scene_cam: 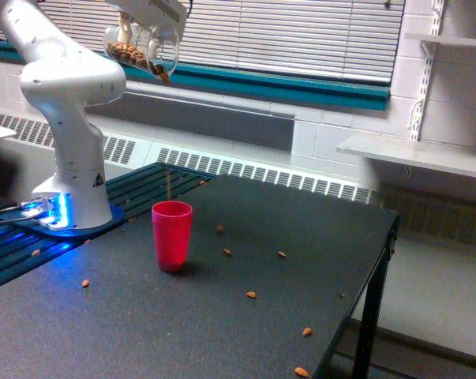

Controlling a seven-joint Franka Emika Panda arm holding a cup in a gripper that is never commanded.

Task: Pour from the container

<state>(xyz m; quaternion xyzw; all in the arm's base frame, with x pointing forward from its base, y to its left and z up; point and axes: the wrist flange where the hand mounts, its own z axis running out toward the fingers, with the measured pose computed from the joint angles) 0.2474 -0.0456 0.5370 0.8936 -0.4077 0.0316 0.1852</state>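
The red plastic cup (172, 235) stands on the dark worktop (143, 332). High above it hangs the tilted clear round jar (140, 54) — the white robot base (76, 185) toward the exterior view's left, scattered brown nuts (252, 294) rightward.

A dark table (222, 316) carries a red cup (172, 235), standing upright. Small brown pieces (252, 294) (kind unclear) lie scattered around the cup.

red cup (172, 234), scattered nuts perhaps (252, 294), table (143, 324)
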